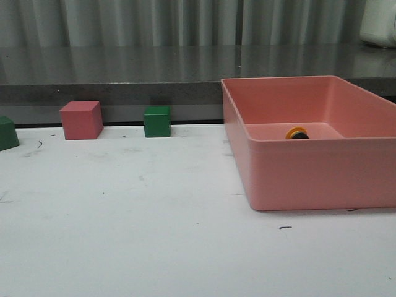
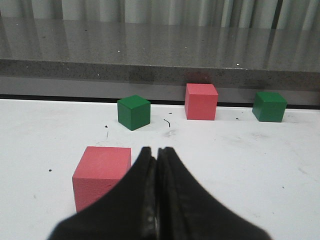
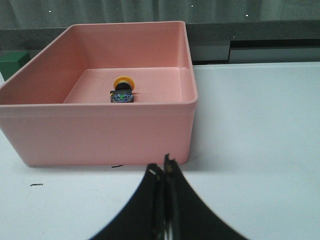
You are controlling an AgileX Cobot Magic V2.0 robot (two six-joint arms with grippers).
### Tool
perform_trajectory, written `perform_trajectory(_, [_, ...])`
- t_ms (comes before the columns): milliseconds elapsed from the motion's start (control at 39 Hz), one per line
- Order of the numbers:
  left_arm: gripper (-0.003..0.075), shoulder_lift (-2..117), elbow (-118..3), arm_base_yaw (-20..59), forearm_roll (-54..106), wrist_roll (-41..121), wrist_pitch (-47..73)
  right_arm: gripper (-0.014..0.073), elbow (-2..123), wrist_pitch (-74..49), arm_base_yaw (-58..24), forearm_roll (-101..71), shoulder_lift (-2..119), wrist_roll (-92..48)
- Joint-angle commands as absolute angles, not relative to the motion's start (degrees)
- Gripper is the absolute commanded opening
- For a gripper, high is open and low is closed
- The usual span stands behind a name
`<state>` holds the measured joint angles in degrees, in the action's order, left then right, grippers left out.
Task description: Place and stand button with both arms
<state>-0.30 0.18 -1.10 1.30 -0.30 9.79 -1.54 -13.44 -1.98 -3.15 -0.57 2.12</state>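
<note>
Nothing is picked up yet; your first reach is still to come.
Front: the button [image 1: 297, 133] lies in the pink bin [image 1: 309, 176]. Left wrist: left gripper [image 2: 157, 155] pinched empty, a pink cube [image 2: 101, 175] just beside. Right wrist: right gripper [image 3: 161, 172] closed empty, button ahead inside the bin; you must open first. No writing readable.

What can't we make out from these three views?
- Button, front view: only the yellow cap and part of the black body show; the pink bin front wall hides the base.
- Button base markings, right wrist view: too small to read.
- Far-left green cube, front view: cut off by the frame edge.
- Both arms: only the left tool and right tool tips show.
</note>
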Motion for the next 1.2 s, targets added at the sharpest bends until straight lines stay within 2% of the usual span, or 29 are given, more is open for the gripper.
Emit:
perform_trajectory(0, [-0.002, -1.5, 0.7, -1.1, 1.3, -1.0, 4.8, -0.0063, -1.3, -9.1, -1.6, -3.2, -1.6, 1.5])
perform_trajectory(1178, [-0.002, -1.5, 0.7, -1.1, 1.3, -1.0, 4.2, -0.0063, -1.3, -7.1, -1.6, -3.2, -1.6, 1.5])
